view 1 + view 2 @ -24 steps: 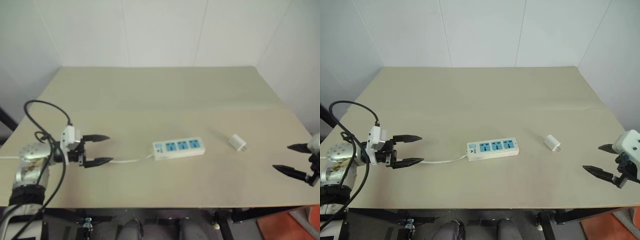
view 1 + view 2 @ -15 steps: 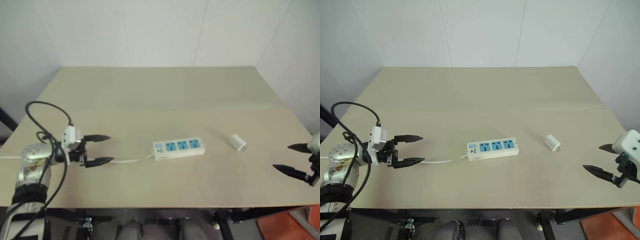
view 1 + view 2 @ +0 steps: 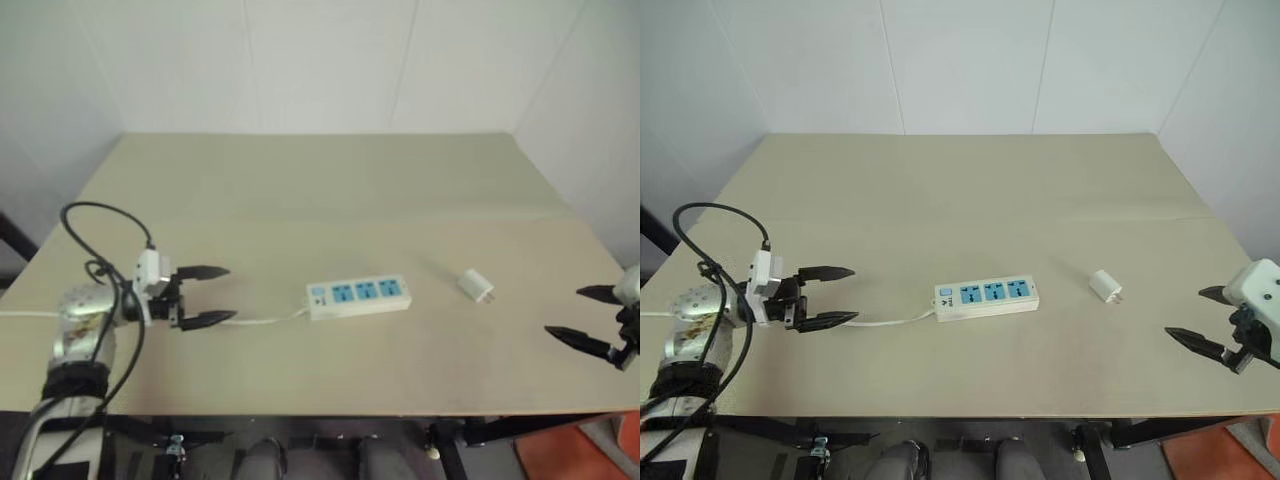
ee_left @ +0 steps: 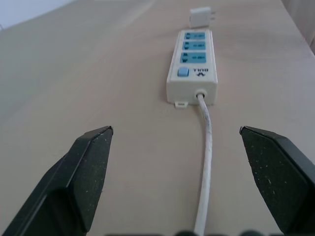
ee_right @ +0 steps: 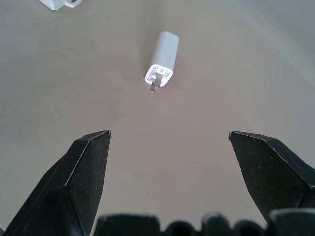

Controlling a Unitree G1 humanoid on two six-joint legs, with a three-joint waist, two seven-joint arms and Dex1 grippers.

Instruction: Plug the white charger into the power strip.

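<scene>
Hovering over the near part of the bench (image 3: 940,190), both grippers are sitting empty with fingers spread wide. Left gripper (image 3: 830,296) is hanging near the near-left corner, pointing level along the bench toward the right, its two black fingertips (image 4: 91,162) apart and nothing between them. A thin white cord (image 3: 890,322) is running along the surface from just under that gripper's lower finger to the switch end of the power strip (image 3: 986,295); in the left wrist view the cord (image 4: 205,162) is passing between the spread fingers and I cannot tell whether either finger is touching it. Right gripper (image 3: 1208,320) is hanging at the near-right edge of the bench, angled down and inward, jaws equally wide apart, holding nothing. Power strip is lying flat roughly mid-width, nearer the front edge than the back, long axis running left to right, blue switch at its left end and three blue sockets all unoccupied. White charger (image 3: 1105,287) is lying on its side on the bench, to the right of the strip and apart from it, between the strip and the right gripper; in the right wrist view the charger (image 5: 163,57) is showing its prongs pointing back toward that gripper. Charger is not plugged in.
</scene>
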